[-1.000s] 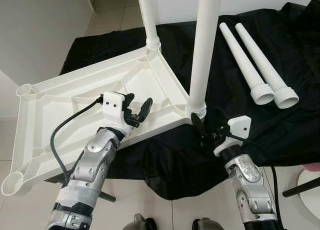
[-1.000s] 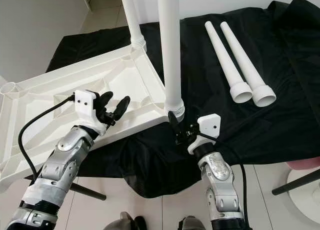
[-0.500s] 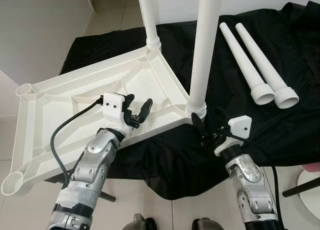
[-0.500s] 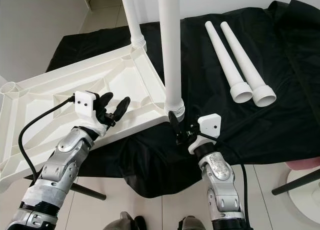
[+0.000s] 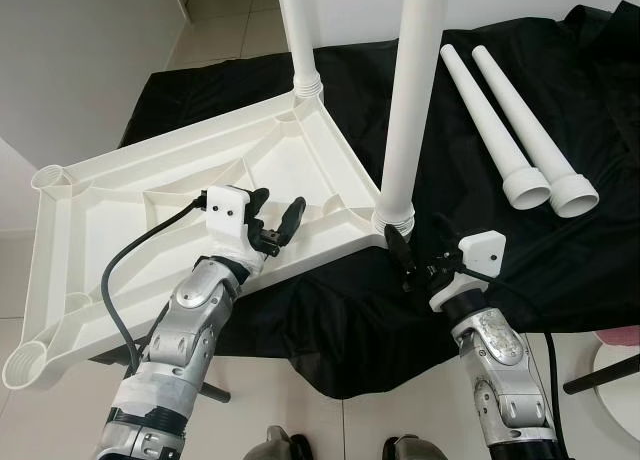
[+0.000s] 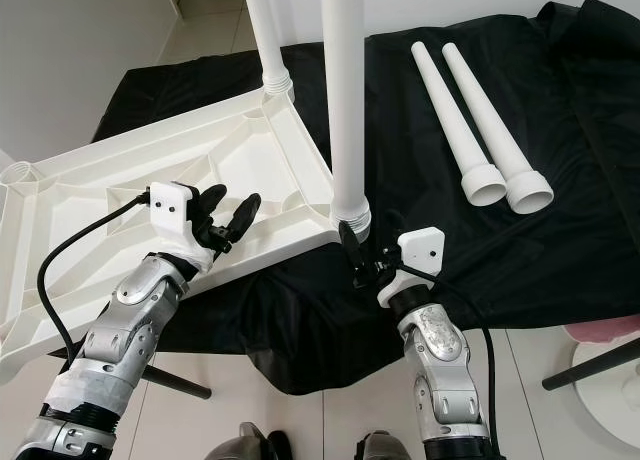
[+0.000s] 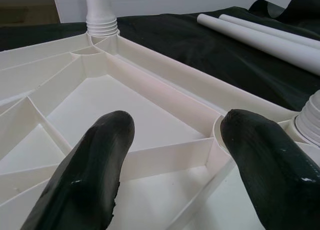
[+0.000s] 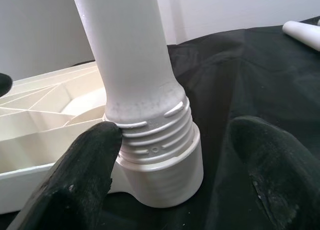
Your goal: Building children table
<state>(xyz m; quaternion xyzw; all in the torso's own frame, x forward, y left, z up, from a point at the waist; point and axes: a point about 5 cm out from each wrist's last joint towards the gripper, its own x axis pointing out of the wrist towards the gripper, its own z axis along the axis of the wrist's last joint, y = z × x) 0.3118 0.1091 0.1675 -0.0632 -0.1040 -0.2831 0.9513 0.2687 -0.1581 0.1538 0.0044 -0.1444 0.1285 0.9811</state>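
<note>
An upturned white plastic table top (image 5: 200,195), ribbed underside up, lies on a black-draped worktop (image 5: 600,130), two legs (image 5: 415,90) standing upright in its corner sockets; the right end effector (image 5: 420,257) gapes wide around the nearer leg's threaded base, the left end effector (image 5: 272,218) open over the ribs

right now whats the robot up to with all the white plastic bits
It is putting a child's table together. The white tabletop lies upside down, partly on a black cloth, with two legs already standing in corner sockets. The right pincer is open at the threaded base of the nearer leg; whether it touches is unclear. The left pincer is open over the tabletop's ribbed underside. Two spare legs lie side by side on the cloth.
</note>
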